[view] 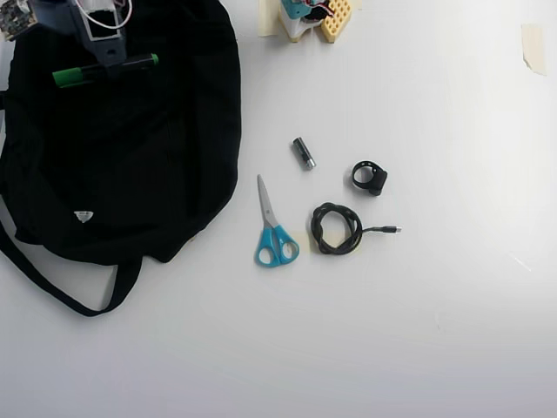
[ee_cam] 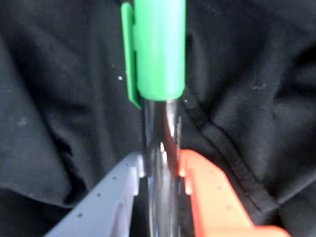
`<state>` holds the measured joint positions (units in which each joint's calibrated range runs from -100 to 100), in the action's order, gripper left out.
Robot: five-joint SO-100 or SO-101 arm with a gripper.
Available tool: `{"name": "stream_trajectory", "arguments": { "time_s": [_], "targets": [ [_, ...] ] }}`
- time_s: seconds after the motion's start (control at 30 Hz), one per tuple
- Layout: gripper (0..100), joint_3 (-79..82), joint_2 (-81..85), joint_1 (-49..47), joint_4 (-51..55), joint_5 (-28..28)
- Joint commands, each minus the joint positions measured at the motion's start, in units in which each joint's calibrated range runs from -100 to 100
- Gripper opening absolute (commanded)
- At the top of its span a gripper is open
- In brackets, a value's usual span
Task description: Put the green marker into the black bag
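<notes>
Bare table lies right of the black bag [view: 174, 131] until the scissors [view: 273, 228], cylinder [view: 304, 152] and cable [view: 338, 229].

The green marker [ee_cam: 159, 54] (blurred close-up) is cut off top and bottom.

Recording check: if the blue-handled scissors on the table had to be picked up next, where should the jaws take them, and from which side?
Probably from straight above, across the closed blades just above the pivot of the scissors. They lie flat, blades pointing up-frame in the overhead view, handles down-frame; the narrow blades look easier to span than the wide handle loops.
</notes>
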<state>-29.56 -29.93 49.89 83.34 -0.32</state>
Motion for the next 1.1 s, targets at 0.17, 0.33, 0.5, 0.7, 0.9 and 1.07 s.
{"name": "stream_trajectory", "arguments": {
  "time_s": [0.17,0.33,0.5,0.7,0.9,1.07],
  "targets": [
    [21,-2.61,1.71,-1.5,4.51,-0.31],
    [20,-11.32,5.45,-10.17,16.06,-0.31],
    [20,0.18,23.95,-25.66,16.14,-1.15],
    [2,26.68,53.75,-48.69,15.88,-7.29],
    [2,36.12,61.55,-57.74,15.02,-9.65],
    [2,45.55,66.28,-58.27,8.3,-9.59]
  ]
}}
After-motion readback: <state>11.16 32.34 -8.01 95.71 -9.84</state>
